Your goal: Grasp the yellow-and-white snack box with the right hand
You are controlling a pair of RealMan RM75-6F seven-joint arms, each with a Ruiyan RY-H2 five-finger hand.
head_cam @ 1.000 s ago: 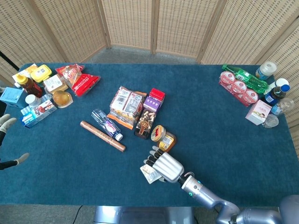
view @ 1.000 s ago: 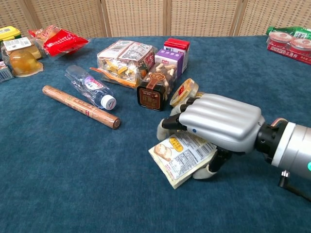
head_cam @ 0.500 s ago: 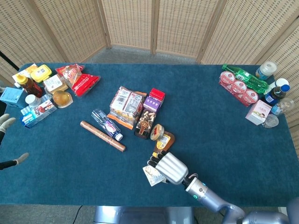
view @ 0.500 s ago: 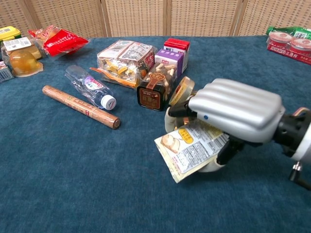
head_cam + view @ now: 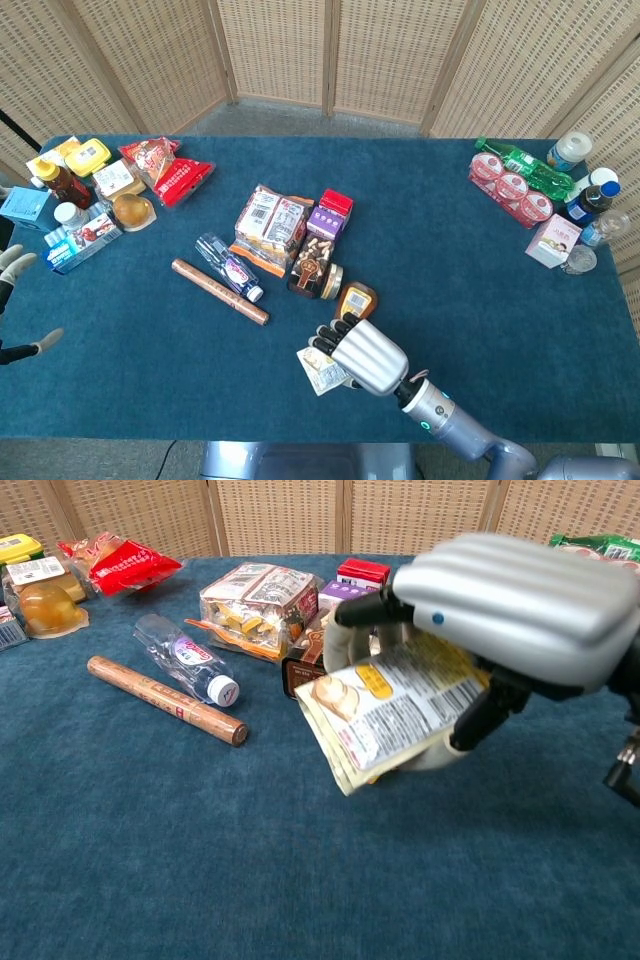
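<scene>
Above the table (image 5: 150, 880) near its front edge, right hand (image 5: 510, 595) is gripping the snack box (image 5: 390, 715), holding it tilted and clear of the cloth; left hand (image 5: 15, 265) is idling open; box looks thin, so a loose grip risks slipping.

I see open bench (image 5: 480, 290) to the right of my right hand (image 5: 362, 354) and in front, w/ nothing on it. Ahead-left, the jar (image 5: 357, 298), bottle (image 5: 229, 266) & brown tube (image 5: 219, 291) crowd the path.
</scene>
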